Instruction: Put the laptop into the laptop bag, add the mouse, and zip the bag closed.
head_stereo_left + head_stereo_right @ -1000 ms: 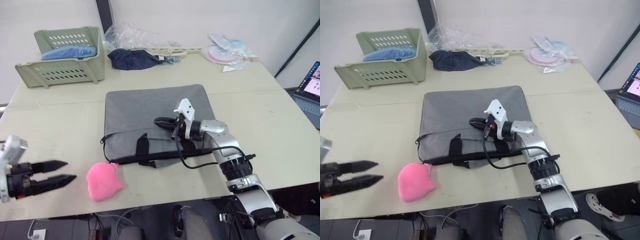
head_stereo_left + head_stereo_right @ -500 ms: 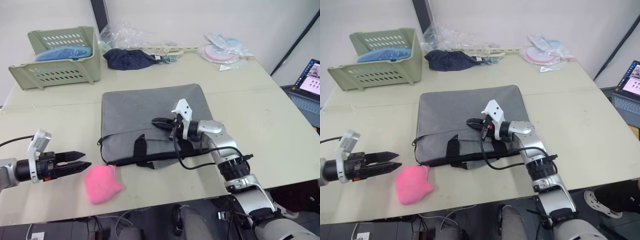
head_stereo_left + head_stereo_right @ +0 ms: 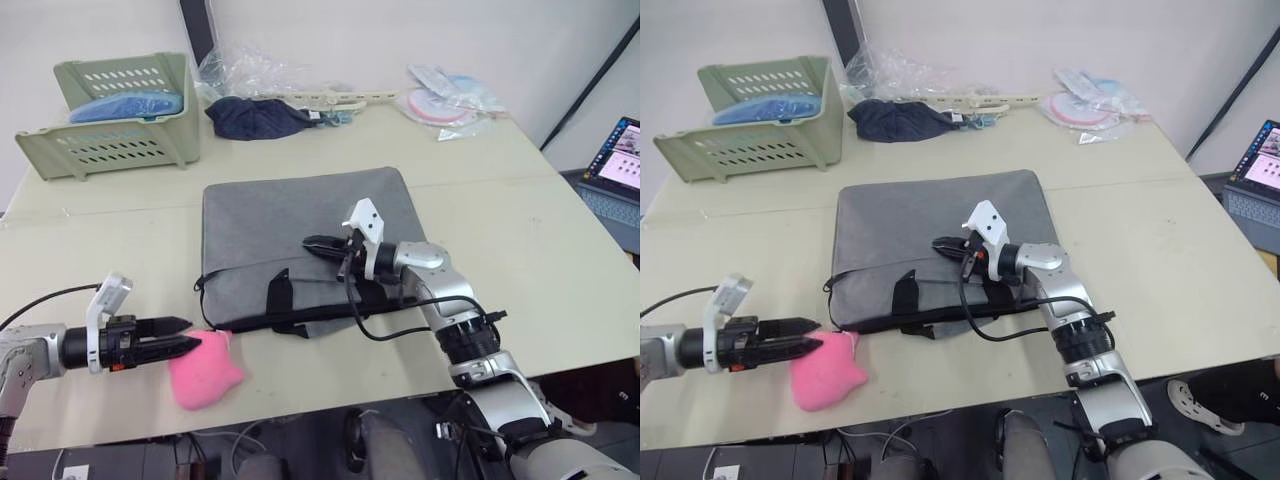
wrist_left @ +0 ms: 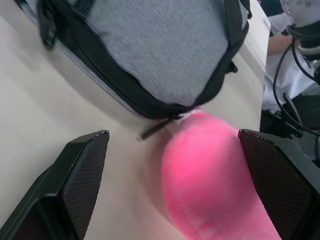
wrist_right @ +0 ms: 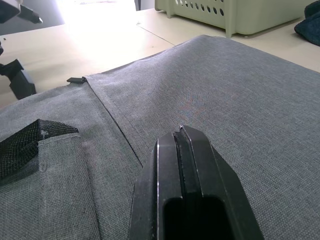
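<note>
On the pale worktop (image 3: 520,230) the grey laptop bag (image 3: 300,225) lies flat in the middle, its black strap handles (image 3: 285,295) toward the near edge. Over the bag, the right claw (image 3: 312,242) hovers low with its two black fingers pressed together, holding nothing. At the bag's near left corner sits a fuzzy pink lump (image 3: 205,367), just touching the black trim by the zipper pull (image 4: 156,128). The left claw (image 3: 185,334) comes in level from the left; its fingers (image 4: 80,170) stand apart at the far left edge of the pink lump, not yet closed on it. At the far side sit a green basket (image 3: 120,110), a dark navy cloth bundle (image 3: 260,117) and some clear plastic wrappers (image 3: 455,100).
</note>
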You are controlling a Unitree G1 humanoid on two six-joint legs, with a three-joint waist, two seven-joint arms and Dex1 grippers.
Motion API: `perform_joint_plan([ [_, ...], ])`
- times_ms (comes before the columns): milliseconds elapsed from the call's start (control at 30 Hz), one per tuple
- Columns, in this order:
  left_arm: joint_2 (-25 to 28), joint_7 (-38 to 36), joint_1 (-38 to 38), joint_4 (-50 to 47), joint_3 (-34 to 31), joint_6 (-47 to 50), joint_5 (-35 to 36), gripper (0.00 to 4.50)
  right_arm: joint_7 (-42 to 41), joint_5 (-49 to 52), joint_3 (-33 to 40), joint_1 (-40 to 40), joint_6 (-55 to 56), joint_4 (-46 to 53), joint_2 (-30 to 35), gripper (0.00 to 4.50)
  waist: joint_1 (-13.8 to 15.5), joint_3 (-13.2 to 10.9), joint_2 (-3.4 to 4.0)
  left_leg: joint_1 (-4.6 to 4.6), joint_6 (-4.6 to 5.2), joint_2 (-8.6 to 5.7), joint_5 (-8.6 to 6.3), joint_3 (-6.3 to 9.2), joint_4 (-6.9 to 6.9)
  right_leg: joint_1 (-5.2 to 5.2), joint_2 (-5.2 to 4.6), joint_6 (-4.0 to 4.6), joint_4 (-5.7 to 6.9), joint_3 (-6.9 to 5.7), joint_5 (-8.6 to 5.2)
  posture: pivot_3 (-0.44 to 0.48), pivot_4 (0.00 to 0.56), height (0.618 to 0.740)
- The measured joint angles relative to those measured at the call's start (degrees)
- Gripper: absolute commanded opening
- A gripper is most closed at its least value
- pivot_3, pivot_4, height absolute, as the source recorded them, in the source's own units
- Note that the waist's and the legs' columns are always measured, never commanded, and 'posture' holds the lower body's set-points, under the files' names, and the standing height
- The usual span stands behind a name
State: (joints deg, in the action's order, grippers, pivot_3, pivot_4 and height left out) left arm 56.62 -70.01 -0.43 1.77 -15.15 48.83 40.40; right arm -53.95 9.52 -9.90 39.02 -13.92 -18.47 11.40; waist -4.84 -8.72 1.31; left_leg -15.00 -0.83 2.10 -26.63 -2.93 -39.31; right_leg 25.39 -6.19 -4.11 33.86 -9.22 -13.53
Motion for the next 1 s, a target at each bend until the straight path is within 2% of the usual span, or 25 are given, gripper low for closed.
perform_joint_plan([
  [267,0.6,-0.3,5.4,-5.8,-1.5,1.0,0.4,4.46,0.1,0.0,-0.1,0.0,0.0,0.0,0.1,0.0,0.0,0.0,0.02,0.0,0.0,0.0,0.0,-0.01,0.0,0.0,-0.02,0.0,-0.01,0.05,0.0,0.0,0.15,0.74],
  [1000,0.4,-0.1,8.2,-12.6,0.4,3.7,2.2,4.46,0.1,0.0,-0.4,0.4,0.0,-0.4,0.1,0.0,0.1,0.0,0.04,0.01,0.0,0.0,0.0,-0.01,0.0,0.0,-0.02,0.0,0.0,0.07,0.0,0.0,0.15,0.74],
])
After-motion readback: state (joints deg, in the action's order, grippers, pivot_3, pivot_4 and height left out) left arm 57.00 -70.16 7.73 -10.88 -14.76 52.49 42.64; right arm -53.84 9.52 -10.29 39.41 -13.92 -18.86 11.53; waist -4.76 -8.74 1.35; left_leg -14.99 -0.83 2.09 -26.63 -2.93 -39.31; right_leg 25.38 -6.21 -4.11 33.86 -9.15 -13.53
